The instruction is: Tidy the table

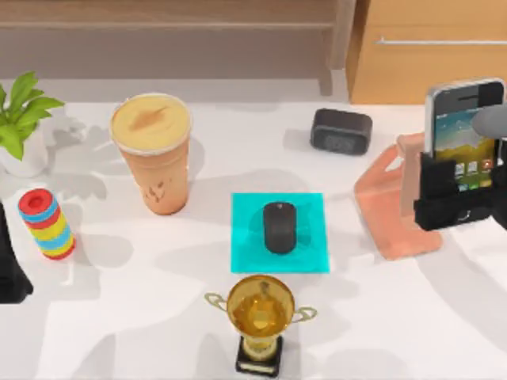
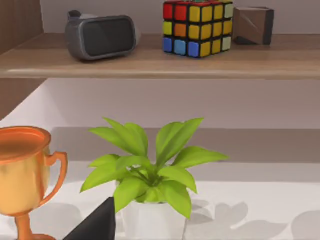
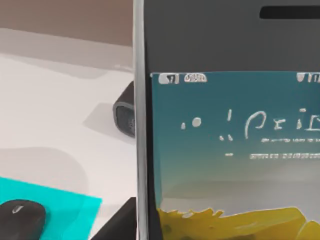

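The white table (image 1: 396, 317) carries several loose items. My right gripper (image 1: 458, 194) is at the right side, shut on the lower part of an upright smartphone (image 1: 463, 119), just right of a pink phone stand (image 1: 388, 210). The phone's lit screen (image 3: 230, 125) is close in the right wrist view. A black mouse (image 1: 279, 227) lies on a cyan mat (image 1: 309, 253) mid-table. My left gripper (image 1: 9, 269) is parked at the left edge.
A drink cup (image 1: 154, 154), a dark speaker (image 1: 341, 131), a gold trophy (image 1: 260, 313), a potted plant (image 1: 22, 119) and a stack of coloured rings (image 1: 47, 224) stand around. A wooden cabinet (image 1: 428, 55) is at the back right. A shelf (image 2: 160, 57) holds a headset (image 2: 100, 35) and a colour cube (image 2: 197, 27).
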You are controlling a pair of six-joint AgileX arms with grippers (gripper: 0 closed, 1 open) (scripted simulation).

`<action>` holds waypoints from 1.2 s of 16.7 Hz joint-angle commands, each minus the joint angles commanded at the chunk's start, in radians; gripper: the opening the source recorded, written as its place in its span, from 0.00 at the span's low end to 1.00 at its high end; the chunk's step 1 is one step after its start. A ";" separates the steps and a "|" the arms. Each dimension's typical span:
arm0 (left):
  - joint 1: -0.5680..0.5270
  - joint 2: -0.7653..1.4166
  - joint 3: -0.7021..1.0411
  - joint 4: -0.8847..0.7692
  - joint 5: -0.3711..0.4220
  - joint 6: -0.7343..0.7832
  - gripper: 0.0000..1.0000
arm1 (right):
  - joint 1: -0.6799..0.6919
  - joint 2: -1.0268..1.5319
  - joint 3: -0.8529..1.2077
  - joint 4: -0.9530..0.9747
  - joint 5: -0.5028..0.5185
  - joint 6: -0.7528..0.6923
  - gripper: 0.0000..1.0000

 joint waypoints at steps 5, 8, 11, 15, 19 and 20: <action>0.000 0.000 0.000 0.000 0.000 0.000 1.00 | 0.023 -0.004 0.001 0.026 0.008 0.012 0.00; 0.000 0.000 0.000 0.000 0.000 0.000 1.00 | 0.046 0.010 -0.001 0.086 0.022 0.031 0.00; 0.000 0.000 0.000 0.000 0.000 0.000 1.00 | 0.024 0.078 0.002 0.144 0.016 0.040 0.00; 0.000 0.000 0.000 0.000 0.000 0.000 1.00 | -0.042 0.213 0.028 0.206 -0.025 0.005 0.00; 0.000 0.000 0.000 0.000 0.000 0.000 1.00 | -0.063 0.254 0.041 0.221 -0.053 -0.025 0.00; 0.000 0.000 0.000 0.000 0.000 0.000 1.00 | -0.063 0.254 0.041 0.221 -0.053 -0.025 0.00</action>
